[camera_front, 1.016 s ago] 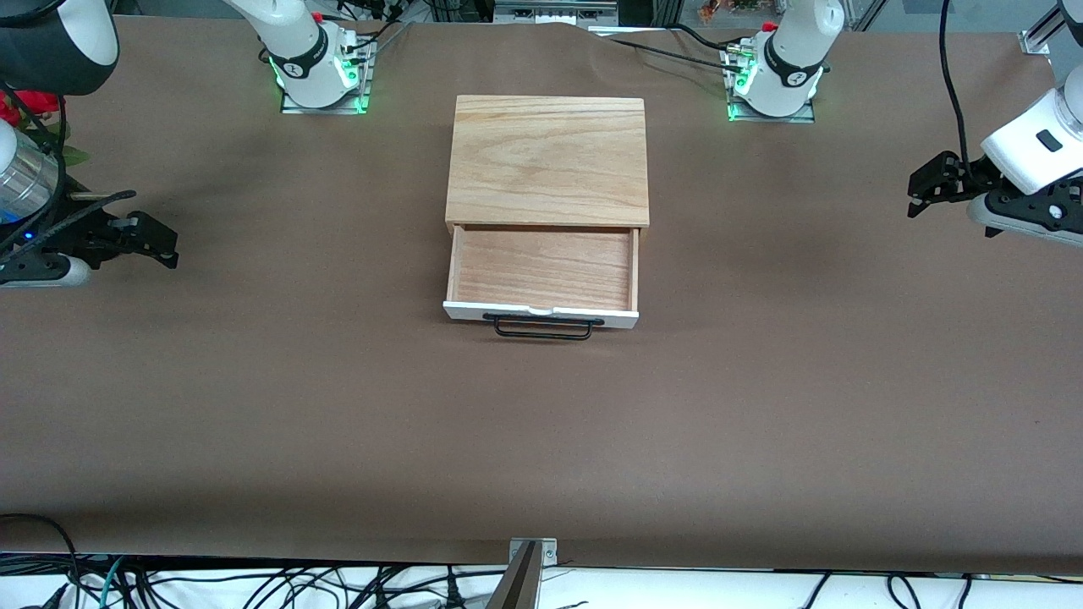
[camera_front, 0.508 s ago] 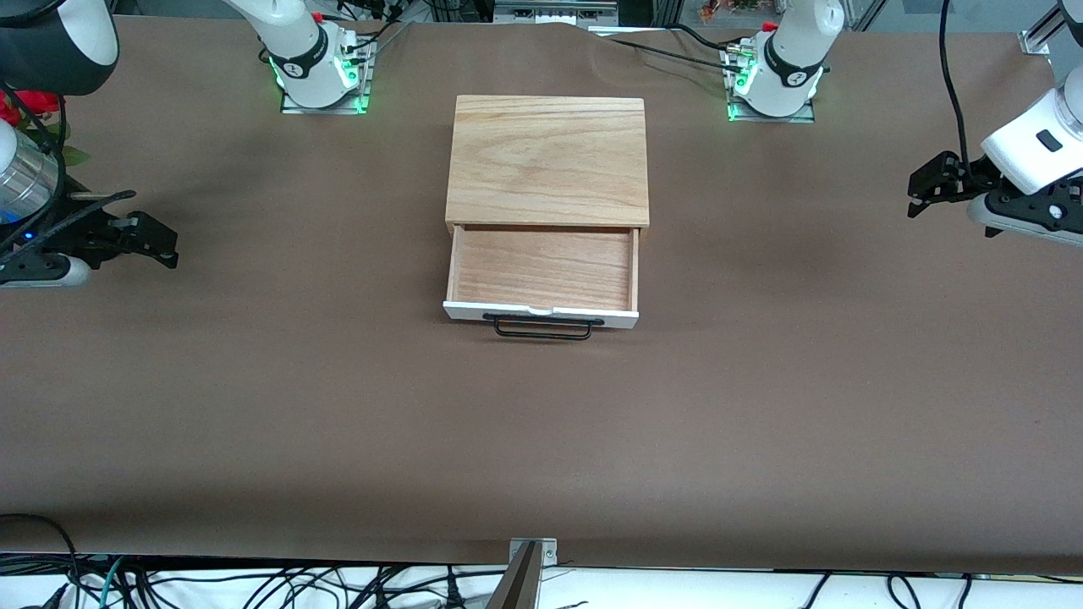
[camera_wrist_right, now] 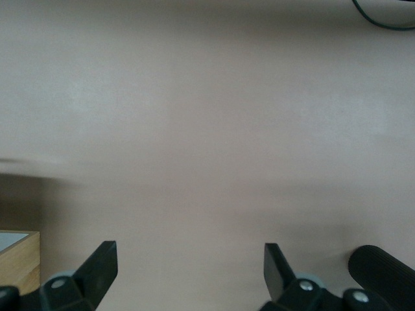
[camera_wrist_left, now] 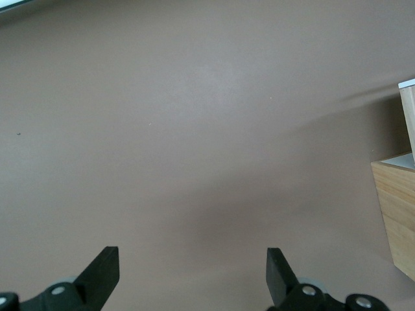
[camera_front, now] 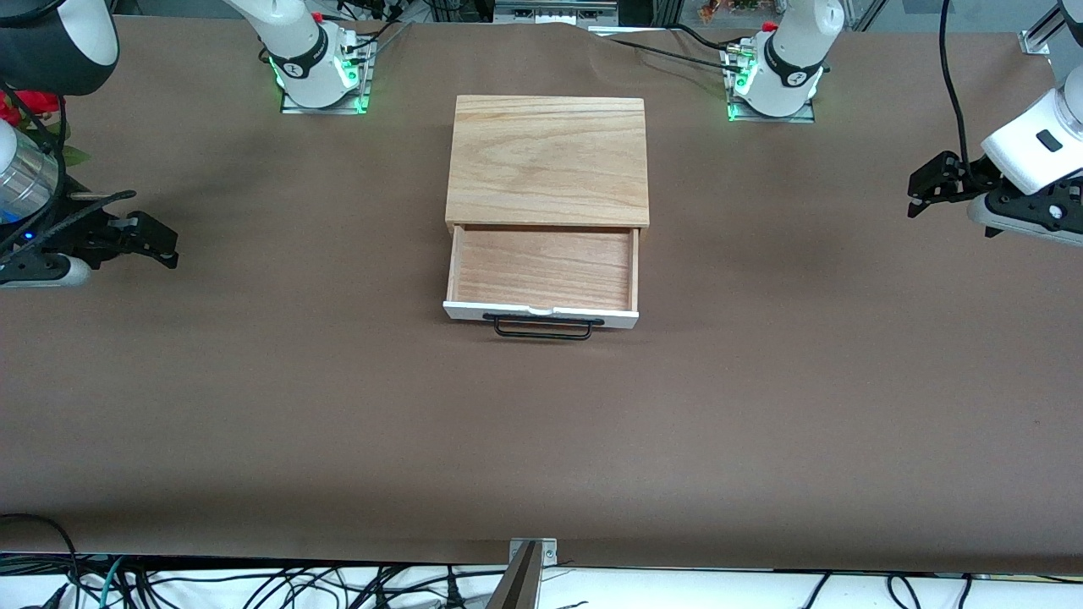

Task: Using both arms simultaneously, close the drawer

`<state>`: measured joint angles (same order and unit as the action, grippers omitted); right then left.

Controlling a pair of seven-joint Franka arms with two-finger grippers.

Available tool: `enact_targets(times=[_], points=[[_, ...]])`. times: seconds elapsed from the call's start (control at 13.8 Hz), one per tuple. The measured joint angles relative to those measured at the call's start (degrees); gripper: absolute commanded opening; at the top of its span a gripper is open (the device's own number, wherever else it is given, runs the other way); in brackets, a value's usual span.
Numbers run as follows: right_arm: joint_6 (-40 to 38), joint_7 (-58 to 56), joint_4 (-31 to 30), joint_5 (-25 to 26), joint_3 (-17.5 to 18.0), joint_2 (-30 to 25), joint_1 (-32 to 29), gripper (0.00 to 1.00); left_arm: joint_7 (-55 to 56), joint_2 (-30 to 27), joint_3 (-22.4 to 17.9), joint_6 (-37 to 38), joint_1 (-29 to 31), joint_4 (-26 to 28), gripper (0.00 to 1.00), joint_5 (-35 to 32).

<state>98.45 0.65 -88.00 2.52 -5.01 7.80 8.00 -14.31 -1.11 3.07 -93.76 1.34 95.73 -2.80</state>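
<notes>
My left claw (camera_front: 924, 184) and right claw (camera_front: 156, 241) hang spread apart over the desk (camera_front: 338, 406); uneven pushes could jam the open drawer (camera_front: 541, 279) askew.

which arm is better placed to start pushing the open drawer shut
Neither clearly. The drawer stands pulled out midway between them. The left end effector hangs open over the left arm's end of the table, the right end effector open over the right arm's end, both well away from it. Left looks marginally higher.

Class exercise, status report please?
Left claw, right claw open, over table ends. Light-wood drawer with white front open, untouched. Nothing blocking.
</notes>
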Motion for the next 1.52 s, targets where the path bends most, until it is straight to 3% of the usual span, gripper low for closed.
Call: enact_targets(times=[0.58,0.8,1.23,1.52], points=[[3.2,1.0,0.0,-0.9,0.4,1.8,2.9,1.0,0.1,0.2,0.0,0.0,-0.1,-0.1,1.0,0.1],[8.6,1.5,-0.1,-4.3,0.7,6.0,6.4,1.0,0.1,1.8,0.2,0.0,-0.5,-0.4,1.0,5.4],[17.2,1.6,-0.1,-8.2,0.8,14.1,10.9,1.0,0.5,11.5,1.3,-2.0,-3.4,-4.3,1.0,13.5],[23.4,1.5,0.1,-11.7,1.0,18.4,12.6,1.0,5.0,20.9,1.6,-13.4,-9.8,-6.7,1.0,19.3]])
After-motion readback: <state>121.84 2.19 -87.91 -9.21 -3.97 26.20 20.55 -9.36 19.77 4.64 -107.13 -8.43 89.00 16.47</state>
